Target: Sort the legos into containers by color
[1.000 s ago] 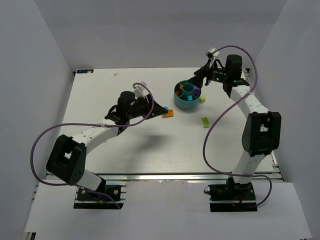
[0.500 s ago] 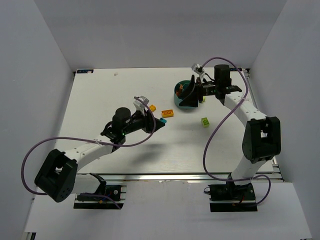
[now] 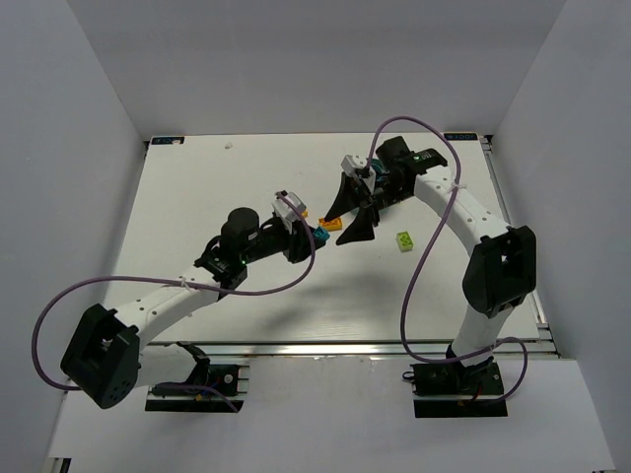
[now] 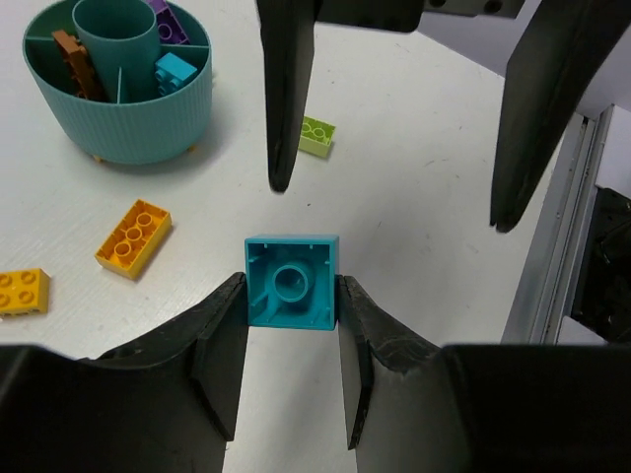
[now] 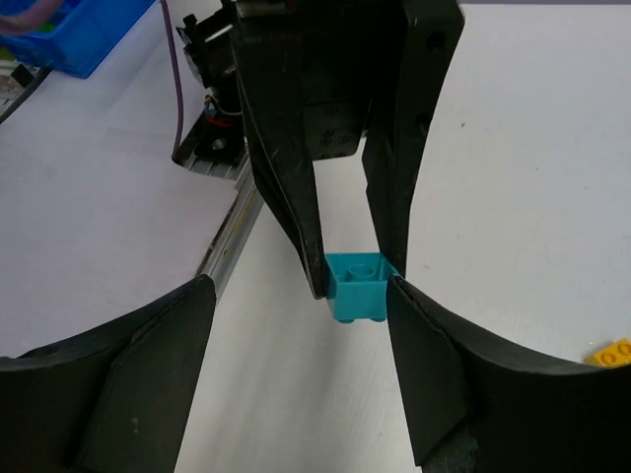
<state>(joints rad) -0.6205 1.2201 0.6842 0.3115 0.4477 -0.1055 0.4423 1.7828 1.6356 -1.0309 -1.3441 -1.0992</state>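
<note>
One bowl (image 4: 128, 118); two cyan bricks (image 4: 291, 286), two yellow (image 4: 133, 238), one each lime (image 4: 316, 136), orange (image 4: 71, 54), purple (image 4: 168, 20)

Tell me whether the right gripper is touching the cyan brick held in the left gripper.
Apart. The left wrist view shows bare table between the right gripper and the cyan brick clamped in the left gripper.

The top camera sits high above and behind the two arm bases and looks down and forward. It is far enough to hold the whole table (image 3: 197, 187), the left arm (image 3: 168, 293) and the right arm (image 3: 463, 212). The left wrist camera looks out close between its own jaws, across the table to the teal bowl (image 4: 118, 108). The right wrist camera faces the opposite way, toward the left arm and the rail (image 5: 232, 236) at the table's edge. All three views share the cyan brick (image 4: 291, 281).
</note>
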